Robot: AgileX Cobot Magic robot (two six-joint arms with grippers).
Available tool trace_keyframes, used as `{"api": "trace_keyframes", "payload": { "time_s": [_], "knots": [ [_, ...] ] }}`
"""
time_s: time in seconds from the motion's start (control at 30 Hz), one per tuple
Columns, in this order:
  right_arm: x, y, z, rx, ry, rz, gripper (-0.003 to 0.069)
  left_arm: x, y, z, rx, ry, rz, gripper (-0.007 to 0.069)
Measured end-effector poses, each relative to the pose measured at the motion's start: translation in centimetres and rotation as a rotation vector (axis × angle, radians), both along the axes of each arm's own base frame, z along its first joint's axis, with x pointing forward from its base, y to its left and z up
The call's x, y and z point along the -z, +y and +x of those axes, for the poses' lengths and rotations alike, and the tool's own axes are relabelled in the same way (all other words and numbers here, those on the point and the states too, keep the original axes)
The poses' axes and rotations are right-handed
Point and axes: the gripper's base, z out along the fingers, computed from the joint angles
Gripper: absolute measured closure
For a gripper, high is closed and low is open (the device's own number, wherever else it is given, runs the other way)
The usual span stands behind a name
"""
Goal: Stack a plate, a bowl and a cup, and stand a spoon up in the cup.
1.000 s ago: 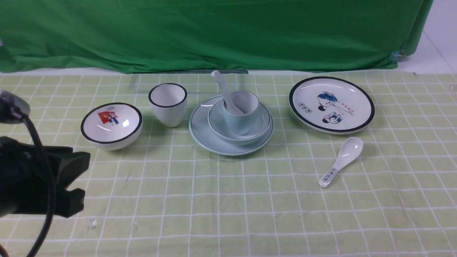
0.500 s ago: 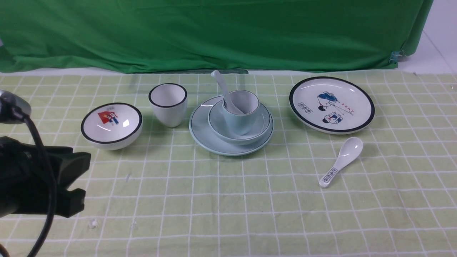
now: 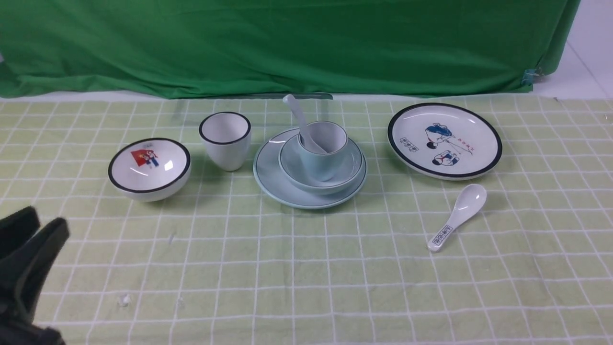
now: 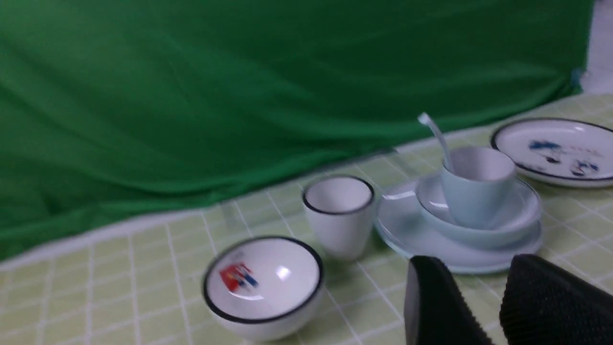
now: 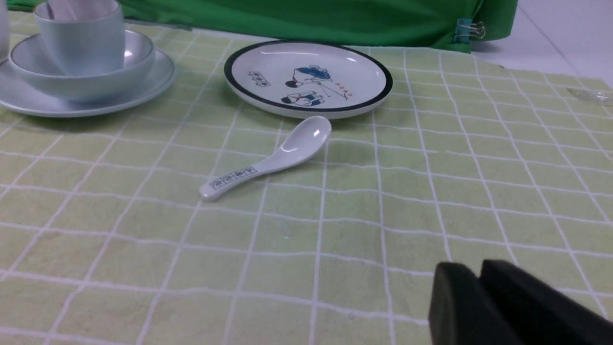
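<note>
The pale blue plate (image 3: 273, 179) sits mid-table with the pale blue bowl (image 3: 352, 165) on it and the pale blue cup (image 3: 322, 158) in the bowl. The plain white spoon (image 3: 297, 115) stands in the cup, handle leaning left. The stack also shows in the left wrist view: plate (image 4: 407, 225), bowl (image 4: 522, 215), cup (image 4: 471, 191), spoon (image 4: 433, 134). My left gripper (image 3: 43, 223) is open and empty at the near left, far from the stack; it also shows in its wrist view (image 4: 479, 273). My right gripper (image 5: 479, 270) is slightly open and empty over bare cloth, out of the front view.
A white black-rimmed bowl with a red picture (image 3: 149, 167) and a white black-rimmed cup (image 3: 225, 139) stand left of the stack. A cartoon plate (image 3: 445, 140) and a marked spoon (image 3: 457, 215) lie to the right. Green cloth hangs behind.
My left arm has drawn back toward the near left corner; only its two fingers show now. The dishes have not moved.
</note>
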Motion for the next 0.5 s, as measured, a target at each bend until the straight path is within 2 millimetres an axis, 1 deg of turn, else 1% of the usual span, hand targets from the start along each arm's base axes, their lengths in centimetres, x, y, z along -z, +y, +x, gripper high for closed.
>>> {"api": "trace_keyframes", "payload": {
  "time_s": [0.07,0.1,0.13,0.27,0.33,0.43,0.5],
  "knots": [
    [0.0,0.0,0.0,0.000,0.000,0.001,0.0548,2.0,0.5,-1.1,-0.037,-0.072,-0.003,0.0455],
    [0.0,0.0,0.0,0.000,0.000,0.001,0.0546,2.8,0.8,-1.7,-0.064,-0.120,-0.010,0.0455],
    [0.0,0.0,0.0,0.000,0.000,0.001,0.0545,3.5,0.9,-1.9,-0.083,-0.130,-0.011,0.0455],
    [0.0,0.0,0.0,0.000,0.001,0.002,0.0543,4.0,1.4,-2.2,-0.156,-0.125,-0.015,0.0454],
    [0.0,0.0,0.0,0.000,0.003,0.003,0.0538,4.3,1.6,-2.2,-0.192,-0.096,-0.010,0.0454],
    [0.0,0.0,0.0,0.001,0.001,0.004,0.0526,5.7,1.8,-2.1,-0.229,0.049,-0.062,0.0453],
    [0.0,0.0,0.0,0.001,0.001,0.006,0.0522,6.2,1.7,-2.1,-0.230,0.108,-0.074,0.0452]
  ]
}}
